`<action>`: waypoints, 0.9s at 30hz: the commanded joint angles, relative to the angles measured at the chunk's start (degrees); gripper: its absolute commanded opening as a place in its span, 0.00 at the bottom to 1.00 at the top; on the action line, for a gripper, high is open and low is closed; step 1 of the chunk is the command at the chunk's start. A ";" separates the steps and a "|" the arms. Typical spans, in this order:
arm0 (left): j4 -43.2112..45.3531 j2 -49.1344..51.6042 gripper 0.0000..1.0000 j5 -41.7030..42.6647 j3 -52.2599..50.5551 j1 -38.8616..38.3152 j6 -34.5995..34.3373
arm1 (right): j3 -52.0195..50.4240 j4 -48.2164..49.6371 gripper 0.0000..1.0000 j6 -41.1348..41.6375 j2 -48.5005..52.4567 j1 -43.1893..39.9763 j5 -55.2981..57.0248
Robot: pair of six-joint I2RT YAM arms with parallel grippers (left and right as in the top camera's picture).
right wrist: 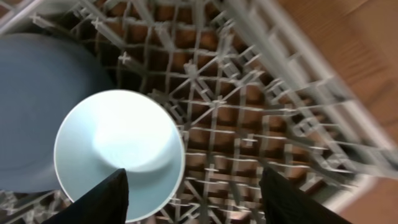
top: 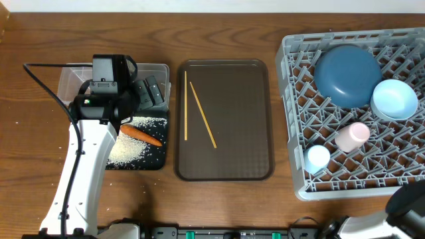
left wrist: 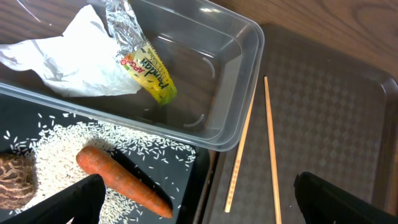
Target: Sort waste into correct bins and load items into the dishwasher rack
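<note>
My left gripper [left wrist: 199,208] [top: 150,93] hangs open over the seam between the black tray [left wrist: 186,180] and the clear tub [left wrist: 236,74], holding nothing. The tub holds a crumpled white napkin [left wrist: 68,56] and a green-yellow wrapper [left wrist: 146,65]. On the black tray lie the carrot [left wrist: 121,180] [top: 141,135], rice [left wrist: 56,155] and a brown lump [left wrist: 12,183]. Two chopsticks [top: 201,113] lie on the brown serving tray [top: 226,159]. The grey rack [top: 299,133] holds the blue plate [top: 346,74], bowl [top: 394,98], pink cup [top: 352,135] and light-blue cup [top: 318,158]. My right gripper [right wrist: 196,202] is open above the bowl [right wrist: 118,146].
The right arm [top: 412,206] shows only at the bottom right corner of the overhead view. Bare wooden table runs along the front edge and between the serving tray and the rack. The left arm's cable [top: 46,83] loops over the table at far left.
</note>
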 commanded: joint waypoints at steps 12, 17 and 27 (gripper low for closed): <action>-0.94 0.33 0.98 -0.24 -0.33 0.11 0.22 | -0.98 -0.22 0.17 -0.68 18.34 -0.90 -15.17; -1.03 0.33 0.98 -0.26 -0.33 0.11 0.22 | 0.07 -0.22 0.01 0.07 16.83 -0.87 -15.37; -1.03 0.33 0.98 -0.28 -0.33 0.11 0.24 | 2.45 0.52 0.01 10.99 0.96 0.79 12.41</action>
